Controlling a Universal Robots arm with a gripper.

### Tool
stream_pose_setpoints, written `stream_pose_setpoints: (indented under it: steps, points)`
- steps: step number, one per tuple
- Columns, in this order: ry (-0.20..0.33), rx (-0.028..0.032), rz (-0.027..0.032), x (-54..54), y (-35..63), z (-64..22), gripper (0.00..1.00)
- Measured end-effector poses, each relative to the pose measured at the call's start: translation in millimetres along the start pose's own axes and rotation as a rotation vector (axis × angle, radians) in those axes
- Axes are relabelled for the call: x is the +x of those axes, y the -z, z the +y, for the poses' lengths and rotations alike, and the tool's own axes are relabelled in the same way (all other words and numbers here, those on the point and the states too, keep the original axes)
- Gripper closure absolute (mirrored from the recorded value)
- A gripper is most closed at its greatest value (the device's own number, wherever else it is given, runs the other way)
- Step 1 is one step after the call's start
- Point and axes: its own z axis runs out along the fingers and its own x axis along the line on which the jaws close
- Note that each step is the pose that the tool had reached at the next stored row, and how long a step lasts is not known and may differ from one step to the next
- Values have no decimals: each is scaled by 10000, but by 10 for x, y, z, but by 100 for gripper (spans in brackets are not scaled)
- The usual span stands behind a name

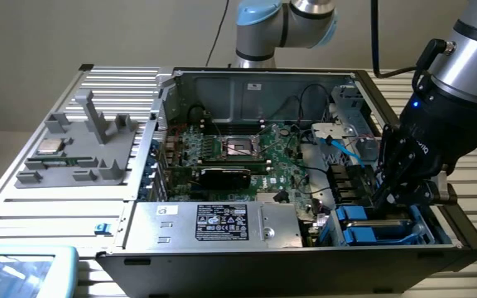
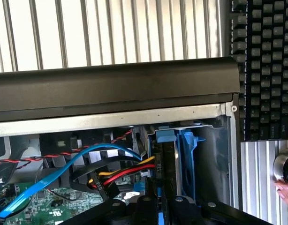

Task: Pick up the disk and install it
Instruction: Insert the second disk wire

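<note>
This looks like a robotics lab or test workshop. An opened desktop computer case [image 1: 305, 186] lies on a ribbed aluminium table [image 1: 56, 205] across the middle of the exterior view, its motherboard [image 1: 247, 155] exposed. A grey fixture tray [image 1: 81, 149] with slots sits at the left of the frame, and an industrial robot arm [image 1: 284, 25] stands at the top centre against a plain beige wall [image 1: 97, 31]. A black keyboard [image 2: 266, 70] lies at the wrist view's upper right.

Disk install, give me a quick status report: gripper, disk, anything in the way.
Gripper shut, down inside the case's drive bay. Disk on edge in its blue carrier, seated in the bay slot. Blue and red-yellow cables close beside the slot.
</note>
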Motion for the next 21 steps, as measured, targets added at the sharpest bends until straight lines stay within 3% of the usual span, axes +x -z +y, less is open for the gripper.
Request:
stream_pose_setpoints:
  steps: [6, 8, 9, 10, 11, 14, 15, 17, 20, 21]
  points:
    - [0, 0, -8, -5, -3, 1, 84]
    - [2, 4, 30, -3, -19, 2, 76]
    - [2, 5, 28, -4, -19, 2, 76]
    - [1, 5, 13, -4, -2, 1, 70]
    - [1, 7, 12, -7, 28, -1, 70]
    - [2, 9, 11, -19, 167, -15, 52]
    - [1, 9, 11, -23, 211, -22, 52]
    - [3, 9, 11, -31, 300, -33, 40]
    - [2, 9, 12, -44, 432, -51, 35]
    - [2, 9, 8, -47, 469, -55, 28]
